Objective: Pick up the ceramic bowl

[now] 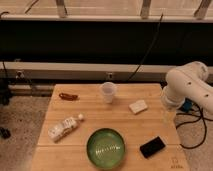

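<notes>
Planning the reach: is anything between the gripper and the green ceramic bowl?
Nothing visible. The gripper hangs at the right edge of the table, bare wood between it and the ceramic bowl. A black block lies right of the bowl, beside that path.

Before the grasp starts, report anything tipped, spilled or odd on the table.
Only the bottle lies on its side, left of the ceramic bowl, which sits upright. The tool hangs over the right edge of the table.
</notes>
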`<state>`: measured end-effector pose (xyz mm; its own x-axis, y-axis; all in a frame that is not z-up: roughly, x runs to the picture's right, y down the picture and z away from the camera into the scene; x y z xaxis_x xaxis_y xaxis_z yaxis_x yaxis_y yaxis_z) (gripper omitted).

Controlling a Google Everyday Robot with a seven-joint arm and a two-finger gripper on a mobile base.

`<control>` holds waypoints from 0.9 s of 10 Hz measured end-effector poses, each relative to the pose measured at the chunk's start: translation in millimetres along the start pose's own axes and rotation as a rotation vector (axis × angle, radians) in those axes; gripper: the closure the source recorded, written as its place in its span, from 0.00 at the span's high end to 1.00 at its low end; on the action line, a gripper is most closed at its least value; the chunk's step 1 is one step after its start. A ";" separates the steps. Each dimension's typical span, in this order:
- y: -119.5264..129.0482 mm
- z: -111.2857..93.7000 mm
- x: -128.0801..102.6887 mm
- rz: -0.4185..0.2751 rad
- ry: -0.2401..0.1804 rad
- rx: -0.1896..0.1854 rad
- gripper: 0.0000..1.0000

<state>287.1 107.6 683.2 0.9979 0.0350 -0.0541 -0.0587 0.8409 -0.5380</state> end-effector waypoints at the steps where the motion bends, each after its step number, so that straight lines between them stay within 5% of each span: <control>1: 0.0 0.0 0.0 0.000 0.000 0.000 0.80; 9: 28.9 0.5 -42.9 -0.137 0.005 -0.011 0.80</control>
<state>242.6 130.7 670.4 0.9965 -0.0823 0.0166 0.0778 0.8319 -0.5495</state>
